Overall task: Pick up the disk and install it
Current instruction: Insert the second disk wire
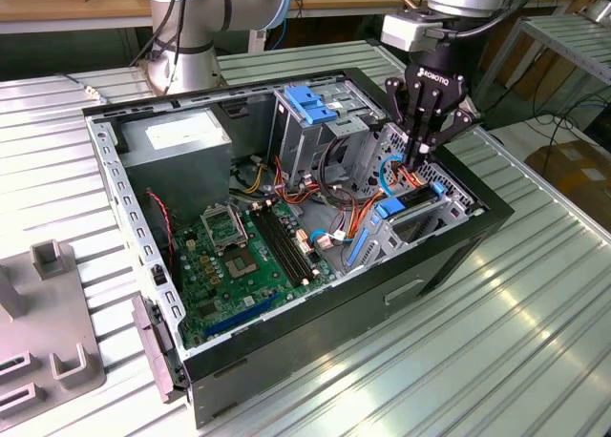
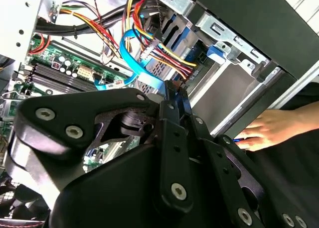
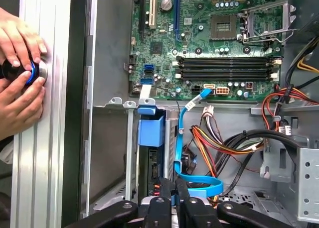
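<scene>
The black gripper (image 3: 172, 198) looms closest in both wrist views, its fingers (image 2: 172, 96) drawn together to a narrow tip and pointing down into the open computer case (image 1: 449, 256). In the exterior view the gripper (image 1: 420, 156) hangs over the drive bay at the case corner nearest the exterior view's right, its fingertips down among the orange and red wires (image 1: 406, 177). The fingers look closed, and they most likely pinch something.

The disk (image 3: 151, 166) sits on edge inside the metal drive bay, just below the fingertips, a dark slab with its blue plastic frame (image 3: 150, 130) at the end facing the motherboard (image 3: 209, 44). In the exterior view the same blue frame (image 1: 393, 208) shows at the mouth of the bay (image 1: 420, 218), right under the gripper.

A light-blue flat cable (image 3: 182, 138) loops beside the disk and curls under the fingers. A blue clip (image 1: 313, 103) tops the taller metal cage further back, and a grey power supply box (image 1: 177, 136) fills the far corner. The case lies on a ribbed metal worktop (image 1: 516, 342).

Two hands (image 3: 20, 68) rest outside the case wall on the worktop, holding a round black and blue knob (image 3: 22, 72).
</scene>
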`<state>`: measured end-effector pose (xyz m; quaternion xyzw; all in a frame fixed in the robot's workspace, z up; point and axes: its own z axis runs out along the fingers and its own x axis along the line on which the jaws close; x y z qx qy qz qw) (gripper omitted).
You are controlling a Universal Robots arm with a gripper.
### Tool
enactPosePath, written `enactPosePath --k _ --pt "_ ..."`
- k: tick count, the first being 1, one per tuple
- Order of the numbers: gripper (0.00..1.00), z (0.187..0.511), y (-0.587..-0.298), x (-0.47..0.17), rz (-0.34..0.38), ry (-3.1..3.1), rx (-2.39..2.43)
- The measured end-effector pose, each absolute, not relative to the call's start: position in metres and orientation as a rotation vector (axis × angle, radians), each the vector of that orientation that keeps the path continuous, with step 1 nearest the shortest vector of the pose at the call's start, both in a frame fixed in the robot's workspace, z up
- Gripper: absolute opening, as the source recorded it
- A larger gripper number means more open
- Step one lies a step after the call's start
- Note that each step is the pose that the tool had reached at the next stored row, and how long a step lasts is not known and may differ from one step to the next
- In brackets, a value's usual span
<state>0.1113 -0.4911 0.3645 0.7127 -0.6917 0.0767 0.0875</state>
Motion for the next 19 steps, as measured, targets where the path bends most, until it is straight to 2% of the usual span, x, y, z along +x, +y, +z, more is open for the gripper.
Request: enactPosePath --k 7,13,19 --pt "0.16 0.36 -0.508 0.111 0.212 -2.069 2.132" --pt "0.16 0.36 -0.51 0.111 0.2 -2.077 2.141" --pt "0.16 0.359 -0.52 0.11 0.138 -2.118 2.181"
